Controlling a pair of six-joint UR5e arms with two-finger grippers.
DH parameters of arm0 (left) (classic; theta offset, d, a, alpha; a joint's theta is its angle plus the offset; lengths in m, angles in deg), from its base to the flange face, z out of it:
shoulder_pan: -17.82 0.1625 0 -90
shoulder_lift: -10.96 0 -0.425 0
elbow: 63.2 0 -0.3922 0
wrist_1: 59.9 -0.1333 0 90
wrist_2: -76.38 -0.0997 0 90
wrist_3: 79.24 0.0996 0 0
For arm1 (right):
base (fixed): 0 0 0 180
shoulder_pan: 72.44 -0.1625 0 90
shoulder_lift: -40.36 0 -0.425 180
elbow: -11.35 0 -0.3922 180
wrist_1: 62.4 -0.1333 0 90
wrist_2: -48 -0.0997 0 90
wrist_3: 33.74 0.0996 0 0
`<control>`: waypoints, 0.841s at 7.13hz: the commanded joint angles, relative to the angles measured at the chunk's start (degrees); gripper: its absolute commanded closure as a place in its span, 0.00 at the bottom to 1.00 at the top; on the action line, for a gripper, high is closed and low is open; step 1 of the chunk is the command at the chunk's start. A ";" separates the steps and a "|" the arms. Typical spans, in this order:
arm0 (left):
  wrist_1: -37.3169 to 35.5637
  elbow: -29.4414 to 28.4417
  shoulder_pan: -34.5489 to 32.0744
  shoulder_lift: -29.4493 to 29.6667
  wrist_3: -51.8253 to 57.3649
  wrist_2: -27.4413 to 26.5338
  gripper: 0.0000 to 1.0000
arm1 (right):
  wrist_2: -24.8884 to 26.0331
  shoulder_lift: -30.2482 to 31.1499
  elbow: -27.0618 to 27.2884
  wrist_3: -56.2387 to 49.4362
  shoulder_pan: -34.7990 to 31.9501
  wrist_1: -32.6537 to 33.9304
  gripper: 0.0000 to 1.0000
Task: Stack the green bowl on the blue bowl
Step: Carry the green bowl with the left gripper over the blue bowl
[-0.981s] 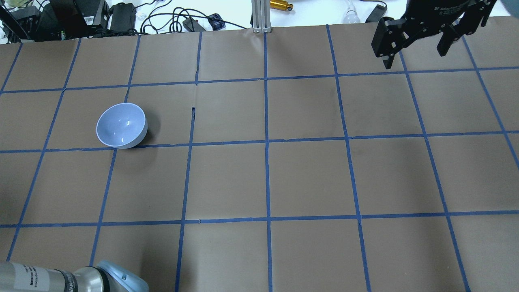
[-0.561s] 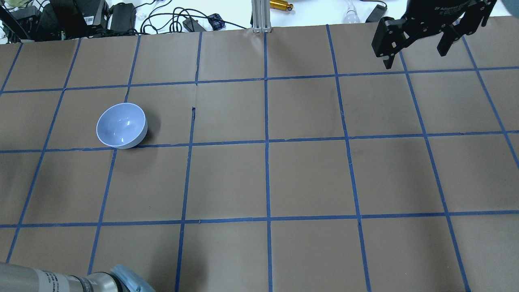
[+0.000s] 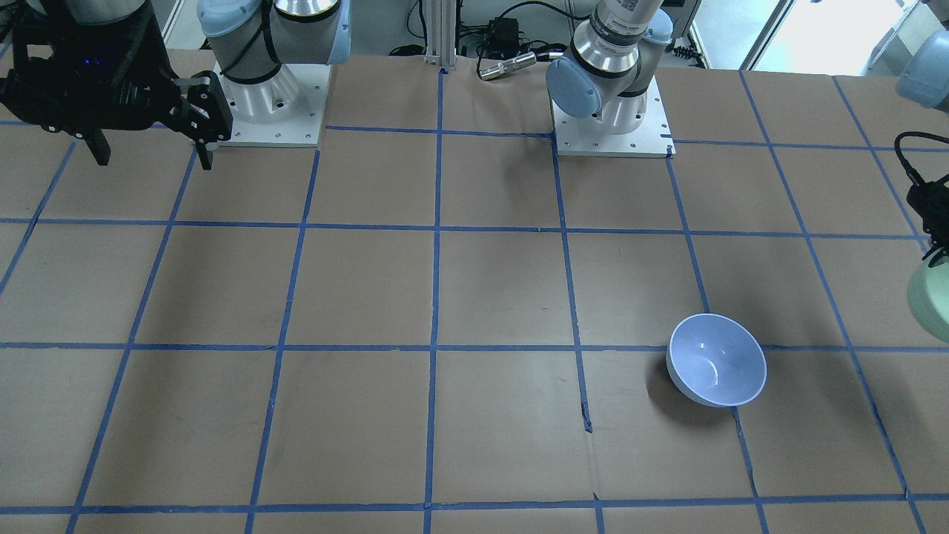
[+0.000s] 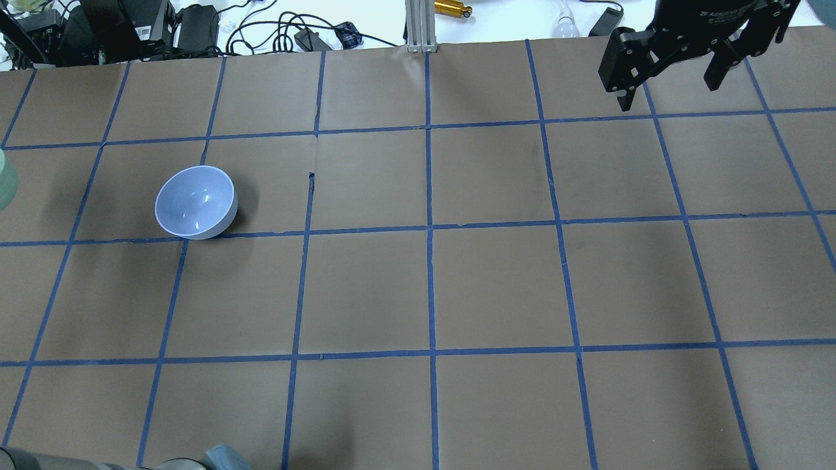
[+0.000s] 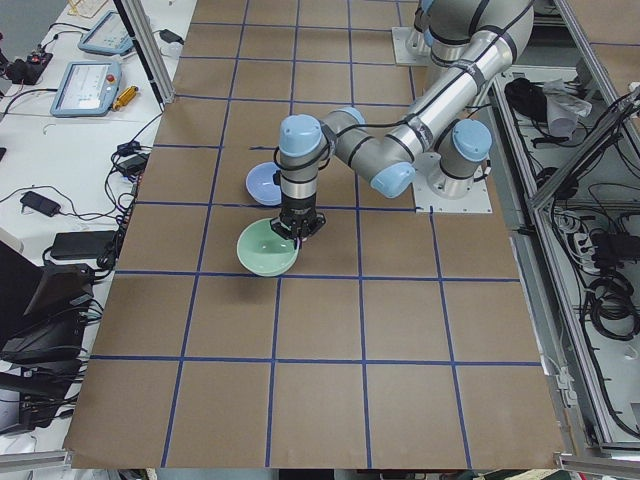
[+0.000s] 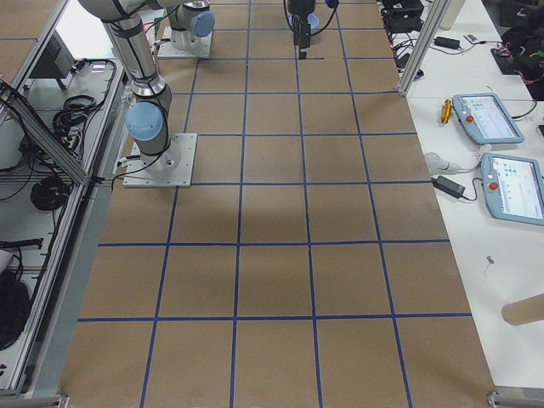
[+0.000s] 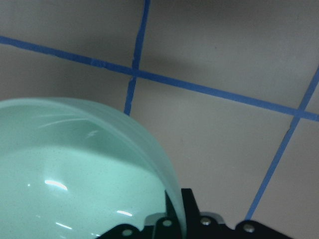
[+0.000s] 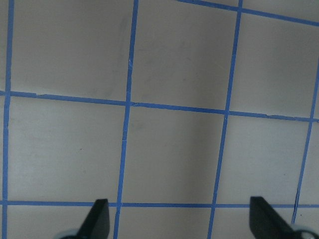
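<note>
The blue bowl (image 4: 196, 202) stands upright on the brown gridded table, left of the middle; it also shows in the front view (image 3: 716, 360) and the left side view (image 5: 263, 183). My left gripper (image 5: 300, 226) is shut on the rim of the green bowl (image 5: 268, 248) and holds it above the table, apart from the blue bowl, on the side of the robot's left table end. The left wrist view shows the green bowl (image 7: 75, 169) with its rim between the fingers (image 7: 192, 206). Only a sliver of it (image 4: 4, 179) shows in the overhead view. My right gripper (image 4: 673, 72) is open and empty, high over the far right.
Cables and electronics (image 4: 130, 26) and an aluminium post (image 4: 418, 26) line the table's far edge. The two arm bases (image 3: 267, 96) (image 3: 612, 119) stand at the robot's side. Teach pendants (image 5: 90, 85) lie on a side table.
The left arm's elbow has slid a little lower in the overhead view's bottom left corner. A sliver of the green bowl has come in at that view's left edge. The right arm has not moved.
</note>
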State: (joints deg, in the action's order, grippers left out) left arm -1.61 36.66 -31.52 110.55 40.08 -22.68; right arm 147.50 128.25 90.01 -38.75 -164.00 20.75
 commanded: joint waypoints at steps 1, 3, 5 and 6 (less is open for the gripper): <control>0.86 0.07 -8.54 -1.60 -1.81 1.75 1.00 | 0.00 0.00 0.00 0.00 -0.02 0.00 0.00; 1.03 0.16 -15.32 -1.51 -7.32 1.76 1.00 | 0.00 0.00 0.00 0.00 0.06 0.00 0.00; 3.58 0.85 -21.12 -1.07 -14.70 1.85 1.00 | 0.00 0.00 0.00 0.00 -0.02 0.00 0.00; 4.45 1.56 -23.50 -0.46 -17.87 2.02 1.00 | 0.00 0.00 0.00 0.00 0.06 0.00 0.00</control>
State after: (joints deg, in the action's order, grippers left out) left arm 1.74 37.47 -51.74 109.51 26.47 -20.79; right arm 147.50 128.25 90.01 -38.75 -163.99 20.75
